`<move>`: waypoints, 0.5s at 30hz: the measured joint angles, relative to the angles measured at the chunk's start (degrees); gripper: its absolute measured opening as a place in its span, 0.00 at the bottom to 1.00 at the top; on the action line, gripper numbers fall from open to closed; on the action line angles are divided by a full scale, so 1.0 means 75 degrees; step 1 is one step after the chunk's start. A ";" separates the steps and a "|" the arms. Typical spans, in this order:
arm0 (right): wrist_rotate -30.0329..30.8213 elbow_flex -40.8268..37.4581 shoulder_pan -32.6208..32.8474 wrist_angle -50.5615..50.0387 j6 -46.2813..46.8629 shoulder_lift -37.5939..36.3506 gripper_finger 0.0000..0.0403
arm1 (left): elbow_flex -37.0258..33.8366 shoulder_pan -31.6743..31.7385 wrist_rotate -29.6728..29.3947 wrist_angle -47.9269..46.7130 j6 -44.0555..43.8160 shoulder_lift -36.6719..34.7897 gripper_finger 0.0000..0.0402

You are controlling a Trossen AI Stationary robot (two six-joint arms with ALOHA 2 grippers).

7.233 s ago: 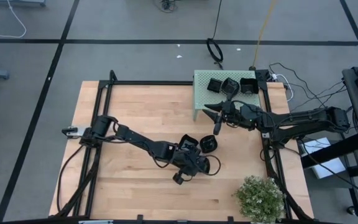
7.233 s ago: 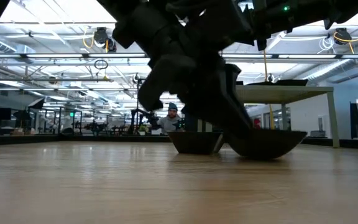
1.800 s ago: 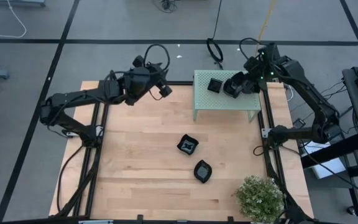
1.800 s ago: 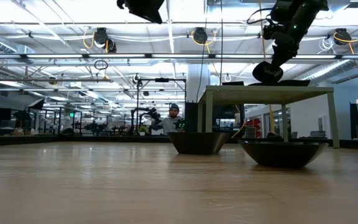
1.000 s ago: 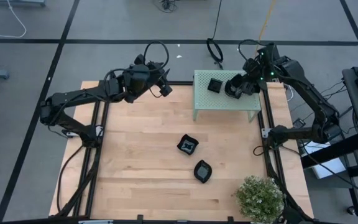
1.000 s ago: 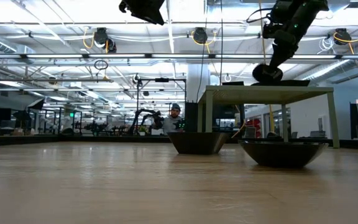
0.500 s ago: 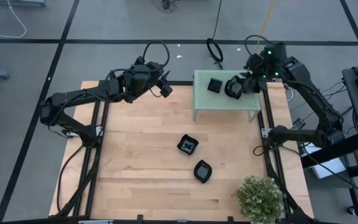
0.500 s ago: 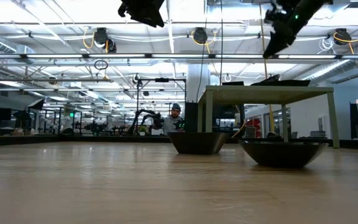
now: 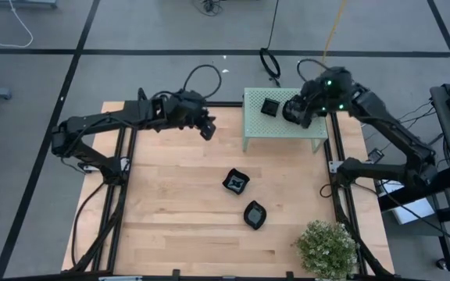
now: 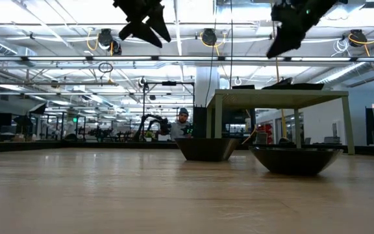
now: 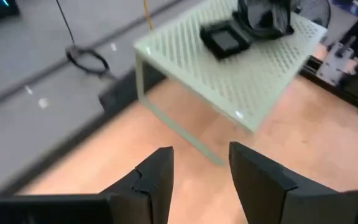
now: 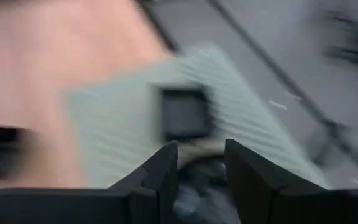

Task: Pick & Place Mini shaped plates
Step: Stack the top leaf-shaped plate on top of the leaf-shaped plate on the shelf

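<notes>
Two mini shaped plates lie on the bare wood of the bench (image 9: 170, 203): a square plate (image 9: 236, 183) near the middle and a rounded plate (image 9: 255, 215) just beside it, nearer the front edge; the two are apart. Another square plate (image 9: 270, 107) and a rounded one (image 11: 263, 15) sit on top of the pale green perforated stand (image 9: 283, 129) at the bench's far side.

The right gripper (image 12: 199, 163) hangs over that stand, above the rounded dish, its jaws apart and holding nothing. The left gripper (image 11: 199, 165) hovers high over the bench's far edge, left of the stand, jaws parted and empty.

A potted plant (image 9: 328, 248) stands at the front right corner.
</notes>
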 joint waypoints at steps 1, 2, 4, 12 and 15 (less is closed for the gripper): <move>0.0647 -0.0144 0.0067 0.0066 -0.0177 -0.0006 0.30 | 0.0000 -0.0052 0.0080 -0.0148 -0.0244 -0.0001 0.40; 0.1292 -0.0295 0.0096 0.0152 -0.0286 -0.0017 0.30 | 0.0000 -0.0114 0.0101 -0.0285 -0.0504 -0.0009 0.40; 0.2440 -0.0623 0.0053 0.0390 -0.0405 0.0005 0.30 | 0.0000 -0.0249 0.0111 -0.0552 -0.1026 -0.0009 0.40; 0.3046 -0.1820 -0.0217 0.1980 -0.0537 0.0028 0.29 | 0.0000 -0.0936 0.0114 -0.0394 -0.1582 -0.0009 0.40; 0.2695 -0.1957 -0.0214 0.2066 -0.0572 0.0024 0.29 | 0.0000 -0.1196 0.0106 -0.0335 -0.1638 -0.0009 0.40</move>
